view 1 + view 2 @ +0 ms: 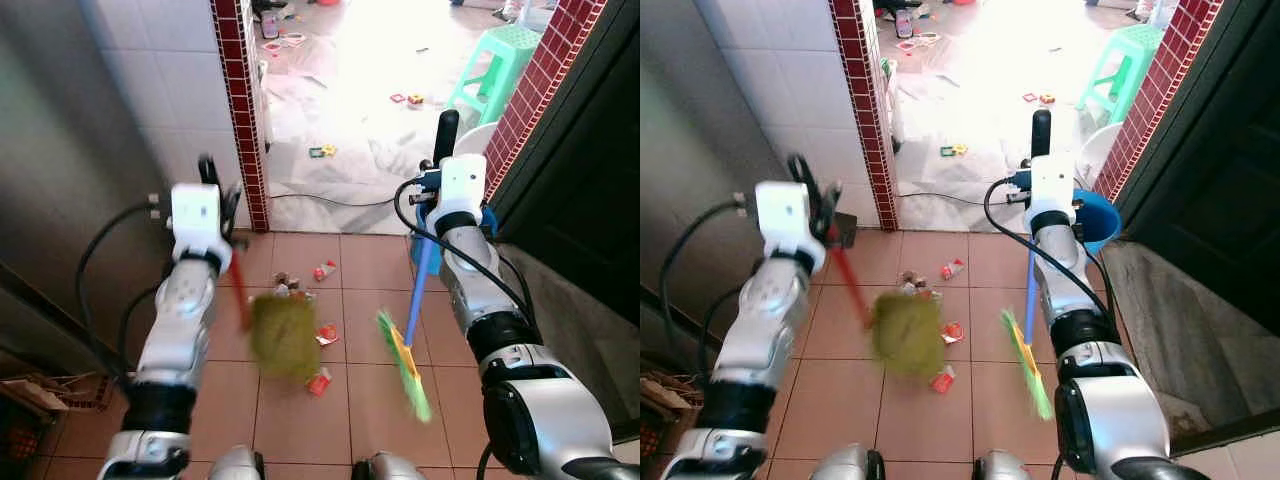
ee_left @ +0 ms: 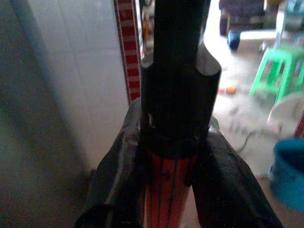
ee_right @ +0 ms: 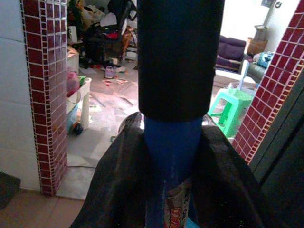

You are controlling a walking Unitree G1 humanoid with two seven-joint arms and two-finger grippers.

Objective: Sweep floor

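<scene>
While the robot is standing on the tan square floor tiles (image 1: 365,260), its left gripper (image 2: 167,156) is squeezing the red handle (image 1: 239,290) of a yellow-green dustpan (image 1: 284,335). Both black fingers (image 2: 121,166) are pressing tight on the red stick, just under its black end cap (image 2: 178,80). The dustpan is looking blurry and is hanging low, just left of the scraps of red and white litter (image 1: 322,333) on the tiles.

The right gripper (image 3: 172,156) is clamping the blue stick (image 1: 418,290) of a broom, right below its black top grip (image 3: 179,57). A label with red and yellow letters (image 3: 175,209) is wrapped around the blue stick, but the letters are too cut off to read. The green bristle head of the broom (image 1: 404,365) is slanting down to the floor, just right of the litter. It has a yellow band near the stick.

Past the litter, a red brick-tile pillar (image 1: 243,110) is standing beside a white tiled wall (image 1: 160,90). More small scraps (image 1: 322,151) are lying on the bright pale floor beyond it. A green plastic stool (image 1: 495,65) is standing there too, far from the litter. A round blue bucket (image 1: 1098,222) is sitting just behind the right arm.
</scene>
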